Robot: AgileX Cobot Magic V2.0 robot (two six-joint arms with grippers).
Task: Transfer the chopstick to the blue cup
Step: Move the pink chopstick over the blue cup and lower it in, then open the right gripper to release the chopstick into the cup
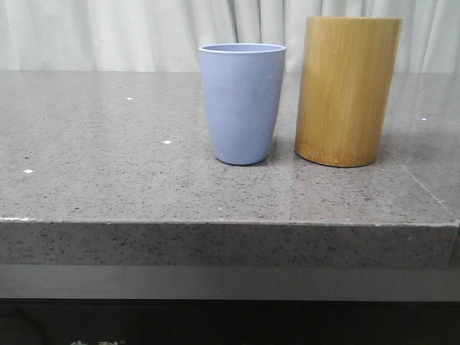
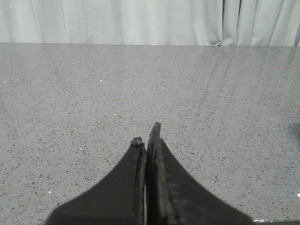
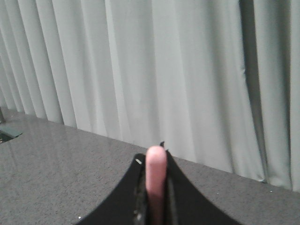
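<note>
currently a single pinkish chopstick end (image 3: 155, 180) is seen clamped between the two dark fingers (image 3: 183, 201) of the right gripper (image 3: 154, 161), which is closed tightly on it. its long axis runs along the fingers, in line with them, and its rounded tip points outward, just past the fingertips and toward the pale curtain (image 3: 178, 70) that hangs beyond the far edge of the grey table (image 3: 56, 183). only this short length is visible; whether more than one stick is held cannot be told, and the rest is hidden inside the grip.

the left gripper (image 2: 147, 136) is seen pressed shut, its two dark fingers (image 2: 173, 197) touching each other with nothing between them, one tip reaching slightly further forward than the other. it is held low over bare speckled stone, with open surface ahead of its tips.

on the table, in the front view, the blue cup (image 1: 242, 104) is seen standing upright with its mouth upward, and the taller bamboo cylinder (image 1: 348, 91) stands just beside it, apart by a narrow gap. neither gripper appears in that view, so how far the held chopstick lies from the cup cannot be told. nothing is seen sticking out above the rim of the cup or of the cylinder.
</note>
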